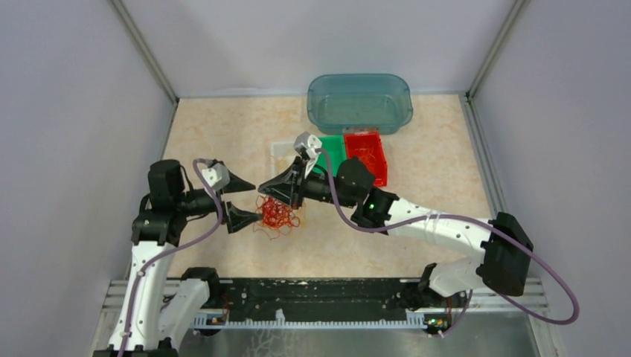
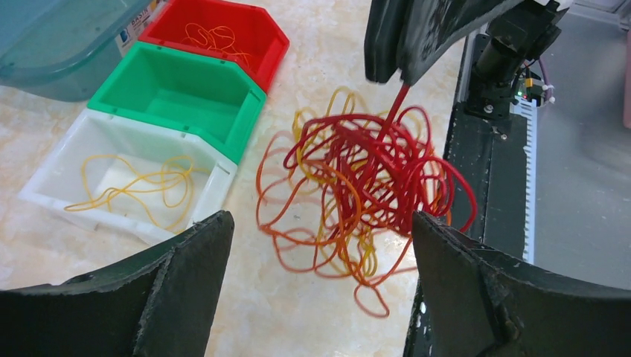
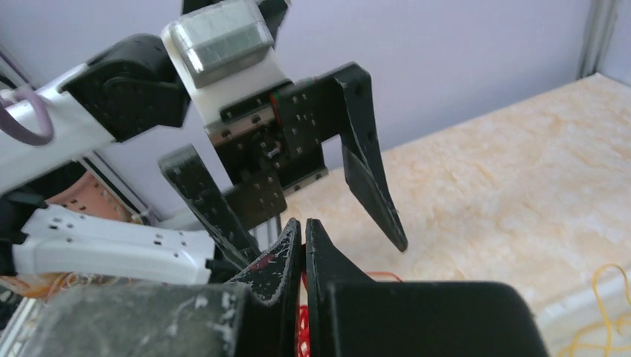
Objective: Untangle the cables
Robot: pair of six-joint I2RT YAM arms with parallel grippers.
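The left arm point(image 1: 149, 245) rises from its base at the near left, folds at a high elbow and reaches right, level over the marbled tabletop point(image 1: 446, 178). The left gripper point(image 1: 256, 201) has its fingers spread wide, one on either side of the near edge of the clump, and they close on nothing.

The cables point(image 2: 357, 178) hang just beyond it, near the middle of the table and in front of the bins. They form a loose, roughly round tangle of red, orange and yellow loops with no clear long axis. One red strand runs straight up out of the tangle. Whether the lowest loops touch the table cannot be told.

That strand ends in the right gripper point(image 2: 404, 74), whose fingers are pressed together and pinch it from above. The right arm point(image 1: 446, 230) stretches in high from the near right, its forearm angled left and away toward the centre.

Behind the tangle stand three open-fronted bins in a row, side by side:
- The white bin point(image 2: 216, 186) holds a few yellow wires point(image 2: 134, 186).
- The green bin point(image 2: 245, 111) is next.
- The red bin point(image 2: 271, 52) holds some orange wires point(image 2: 216, 37).

Behind them sits a translucent teal tub point(image 2: 59, 44). It bears a white sticker point(image 2: 138, 26) whose print is too small to read.
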